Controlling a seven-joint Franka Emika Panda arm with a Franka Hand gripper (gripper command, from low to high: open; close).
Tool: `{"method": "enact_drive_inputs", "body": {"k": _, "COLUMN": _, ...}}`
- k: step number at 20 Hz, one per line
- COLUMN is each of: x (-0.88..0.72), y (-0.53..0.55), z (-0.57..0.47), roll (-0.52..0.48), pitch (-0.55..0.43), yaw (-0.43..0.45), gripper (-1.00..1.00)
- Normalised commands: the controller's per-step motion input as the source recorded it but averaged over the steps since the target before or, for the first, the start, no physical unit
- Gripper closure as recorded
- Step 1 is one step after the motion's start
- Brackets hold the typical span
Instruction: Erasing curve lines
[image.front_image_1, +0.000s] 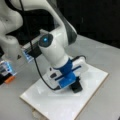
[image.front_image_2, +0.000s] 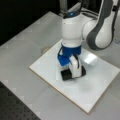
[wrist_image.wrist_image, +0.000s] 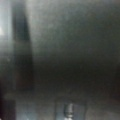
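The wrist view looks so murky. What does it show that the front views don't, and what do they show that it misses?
Only the wrist view: a dark grey surface filling the frame, with nothing I can name.

Only the front views: the gripper lowered over the white board, the black eraser block at its tip against the board, and the grey table underneath.

Shared: nothing recognisable. The curve lines show in none of the views, so how much has been erased cannot be told.
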Motion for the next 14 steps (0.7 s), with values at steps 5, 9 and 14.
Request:
{"method": "enact_drive_inputs", "body": {"k": 5, "x": -0.46, "y": -0.26, "z": 0.58, "roll": -0.301, "pitch": 0.313, "yaw": 0.056, "gripper": 1.00}}
{"method": "enact_drive_inputs", "body": {"k": 9, "x": -0.04, "y": -0.33, "z": 0.68, "roll": -0.196, "pitch": 0.332, "yaw": 0.206, "gripper": 1.00}}
{"method": "enact_drive_inputs", "body": {"k": 14, "x": 0.27, "y": -0.42, "z": 0.35, "roll": -0.066, "pitch": 0.338, "yaw": 0.369, "gripper": 1.00}}
